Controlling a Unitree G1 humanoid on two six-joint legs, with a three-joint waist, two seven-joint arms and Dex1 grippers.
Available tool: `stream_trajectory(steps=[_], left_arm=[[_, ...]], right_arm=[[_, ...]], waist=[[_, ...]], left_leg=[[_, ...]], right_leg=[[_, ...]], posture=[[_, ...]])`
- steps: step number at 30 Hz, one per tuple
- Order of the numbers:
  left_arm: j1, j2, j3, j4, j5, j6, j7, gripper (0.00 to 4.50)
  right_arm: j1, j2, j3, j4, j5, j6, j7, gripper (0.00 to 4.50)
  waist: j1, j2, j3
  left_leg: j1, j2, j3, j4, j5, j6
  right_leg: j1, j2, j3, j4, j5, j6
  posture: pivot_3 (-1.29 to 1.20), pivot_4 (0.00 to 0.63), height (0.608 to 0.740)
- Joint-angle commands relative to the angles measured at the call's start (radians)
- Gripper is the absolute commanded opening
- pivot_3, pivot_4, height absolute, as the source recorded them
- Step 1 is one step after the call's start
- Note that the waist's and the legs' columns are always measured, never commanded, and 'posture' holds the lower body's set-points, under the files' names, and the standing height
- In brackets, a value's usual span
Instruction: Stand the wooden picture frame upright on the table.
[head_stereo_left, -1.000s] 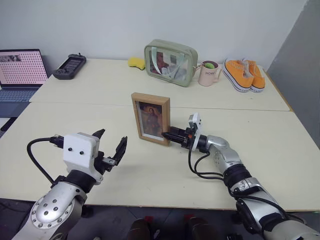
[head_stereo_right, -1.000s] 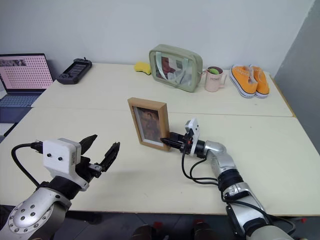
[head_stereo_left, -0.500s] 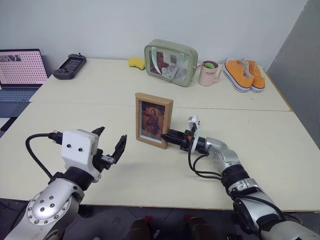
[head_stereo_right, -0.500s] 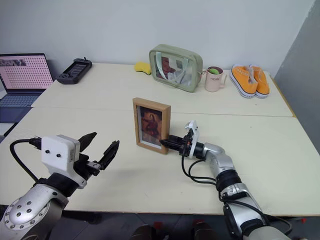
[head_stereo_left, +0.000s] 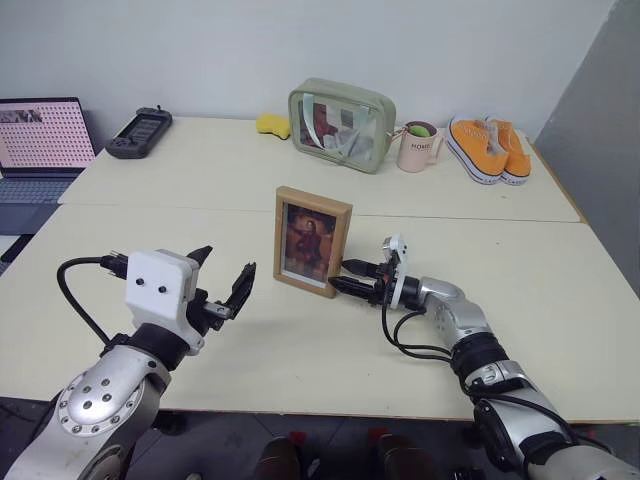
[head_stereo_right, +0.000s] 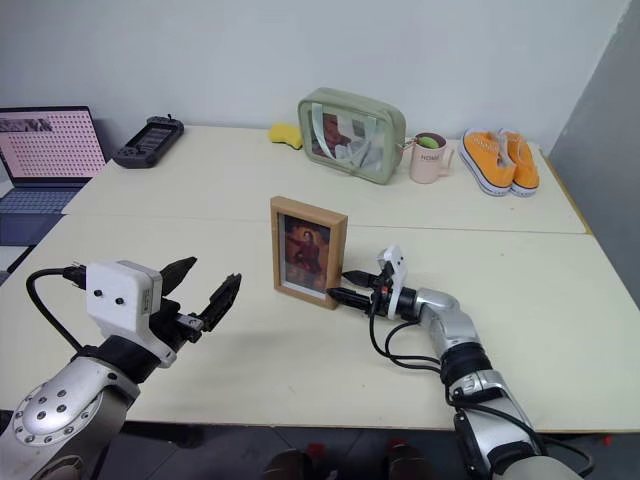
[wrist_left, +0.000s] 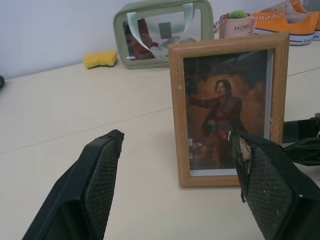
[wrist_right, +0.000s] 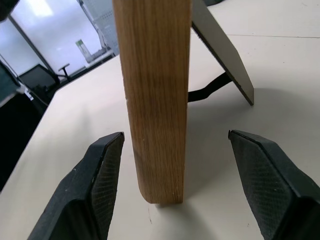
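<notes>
Released now: right pincer (head_stereo_left: 345, 277) gapes apart beside the wooden picture frame (head_stereo_left: 312, 240), standing on the tabletop (head_stereo_left: 300, 350). Its wrist view reveals the fold-out stand (wrist_right: 220, 47). Left pincer (head_stereo_left: 222, 285) hangs open.

The left gripper (head_stereo_left: 222, 288) is hovering with fingers spread, while the right gripper (head_stereo_left: 351, 277) is pointing left, fingers parted.

The wooden picture frame (head_stereo_left: 313, 240) stands upright on the table (head_stereo_left: 300, 350) — right pincer (head_stereo_left: 346, 277) spread beside its edge, not gripping.
</notes>
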Motion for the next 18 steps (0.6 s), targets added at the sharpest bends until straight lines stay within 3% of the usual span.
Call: stream_trajectory(steps=[1, 7, 11, 18], left_arm=[[-0.051, 0.016, 0.019, 0.030, -0.088, 0.035, -0.045, 3.64], [-0.158, 0.077, 0.066, 0.151, -0.308, 0.106, -0.149, 3.64], [-0.186, 0.145, 0.046, 0.195, -0.362, 0.106, -0.257, 3.64], [-0.236, 0.191, 0.025, 0.253, -0.435, 0.101, -0.354, 3.64]], right_arm=[[0.066, -0.104, 0.009, -0.179, -0.032, 0.019, 0.028, 3.50], [0.198, -0.333, -0.015, -0.541, 0.027, 0.202, 0.077, 3.50], [0.277, -0.452, -0.086, -0.770, 0.121, 0.309, 0.088, 3.50], [0.309, -0.487, -0.184, -0.941, 0.210, 0.405, -0.029, 3.50]], waist=[[0.009, 0.001, 0.000], [0.013, 0.002, 0.002], [0.006, 0.003, 0.003], [0.003, 0.003, 0.003]], left_leg=[[0.000, 0.000, 0.000, 0.000, 0.000, 0.000], [0.000, 0.000, 0.000, 0.000, 0.000, 0.000], [0.000, 0.001, 0.000, -0.002, 0.000, 0.000], [-0.001, 0.001, 0.000, -0.003, 0.000, 0.000]], right_leg=[[0.000, 0.000, 0.000, -0.001, 0.000, 0.000], [0.001, 0.000, 0.000, -0.003, 0.000, 0.001], [0.001, 0.000, 0.000, -0.004, 0.000, 0.001], [0.002, 0.000, 0.000, -0.008, -0.001, 0.001]], posture=[[0.00, 0.150, 0.740], [0.00, 0.150, 0.740], [0.00, 0.150, 0.740], [0.00, 0.150, 0.740]])
